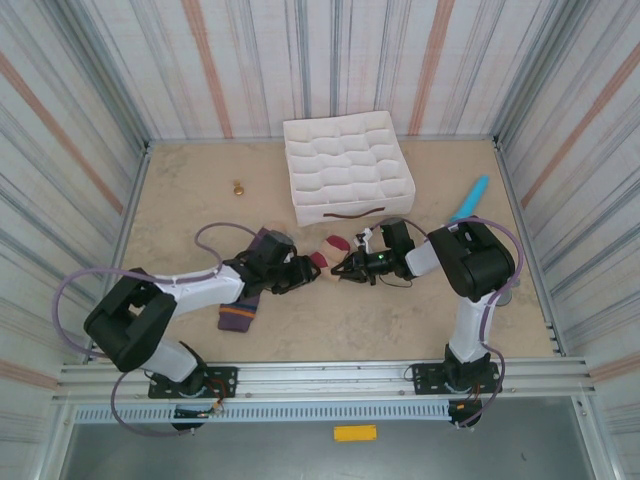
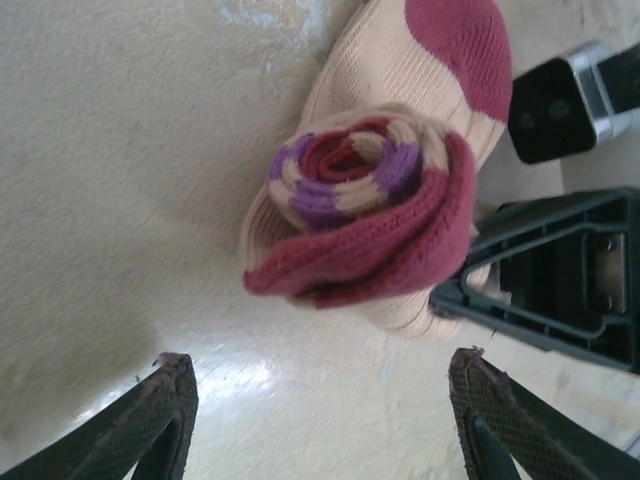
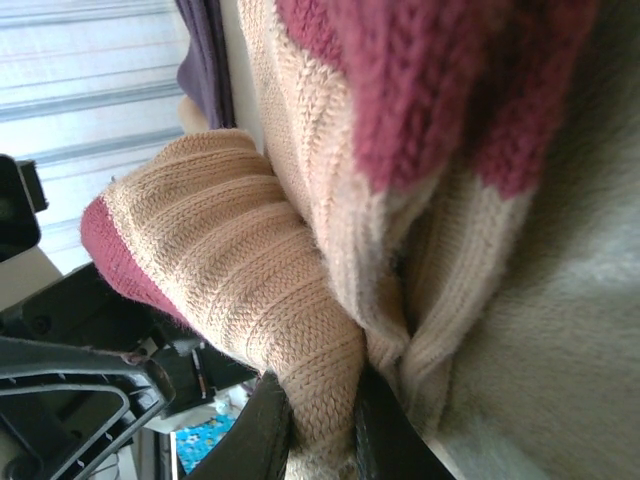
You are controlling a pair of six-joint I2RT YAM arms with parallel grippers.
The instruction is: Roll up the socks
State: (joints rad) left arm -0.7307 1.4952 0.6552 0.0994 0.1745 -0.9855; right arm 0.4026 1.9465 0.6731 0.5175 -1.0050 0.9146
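The beige sock [image 1: 331, 247] with its dark red end lies rolled into a spiral [image 2: 365, 205] on the table between my two grippers. My left gripper [image 2: 322, 400] stands open just short of the roll, with nothing but bare table between its fingertips [image 2: 172, 395]. My right gripper [image 3: 322, 425] is shut on a fold of the beige sock [image 3: 230, 260] at the roll's far side. Its black fingers [image 2: 545, 290] show beside the roll in the left wrist view. The purple sock [image 1: 240, 314] lies flat under my left arm, striped end toward the near edge.
A white compartment tray [image 1: 345, 165] stands at the back centre. A turquoise stick [image 1: 470, 198] lies at the right, behind my right arm. A small brass-coloured object [image 1: 238, 187] sits at the back left. Striped walls close in the table on three sides.
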